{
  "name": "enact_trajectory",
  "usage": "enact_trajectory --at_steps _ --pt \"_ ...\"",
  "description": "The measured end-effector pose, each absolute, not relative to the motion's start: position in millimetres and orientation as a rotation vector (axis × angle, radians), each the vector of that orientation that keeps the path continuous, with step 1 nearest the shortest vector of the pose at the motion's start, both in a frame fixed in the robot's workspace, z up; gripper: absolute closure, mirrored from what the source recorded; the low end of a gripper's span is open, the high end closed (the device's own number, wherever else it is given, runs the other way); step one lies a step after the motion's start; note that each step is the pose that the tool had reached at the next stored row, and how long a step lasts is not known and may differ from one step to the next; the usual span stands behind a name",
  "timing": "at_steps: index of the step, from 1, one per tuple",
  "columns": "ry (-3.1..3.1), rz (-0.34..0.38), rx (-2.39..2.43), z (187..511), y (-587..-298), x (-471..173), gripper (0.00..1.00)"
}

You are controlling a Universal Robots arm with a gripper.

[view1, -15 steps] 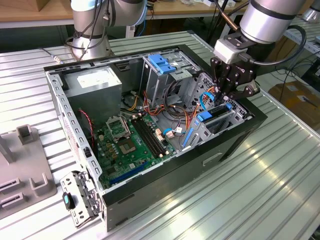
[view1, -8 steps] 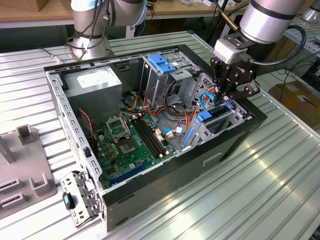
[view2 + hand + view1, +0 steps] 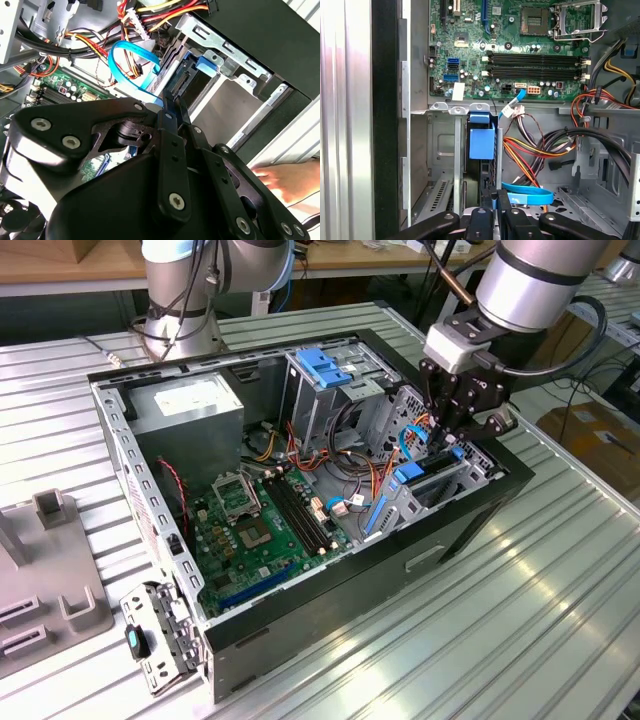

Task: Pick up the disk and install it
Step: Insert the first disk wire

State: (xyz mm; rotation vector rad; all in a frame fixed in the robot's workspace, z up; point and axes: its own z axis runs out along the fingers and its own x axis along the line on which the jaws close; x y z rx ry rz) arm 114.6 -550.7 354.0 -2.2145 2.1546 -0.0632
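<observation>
Find the gripper (image 3: 446, 440) over the front bay of the case (image 3: 470, 515), jaws drawn together. The disk (image 3: 481, 142) stands on edge in that bay, directly ahead of the tips, long axis in line with them.

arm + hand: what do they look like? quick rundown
Silver-grey tubular arm with a dark band. A black cable loops by the wrist, with a pale block below. The hand is black: angular linkage plates, silver screw heads.
</observation>
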Motion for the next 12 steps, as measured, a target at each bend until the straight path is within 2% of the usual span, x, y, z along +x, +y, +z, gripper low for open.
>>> enact_trajectory --at_steps 12 --pt "2.185 -0.067 -2.184 349.9 -553.5 113.8 0.84"
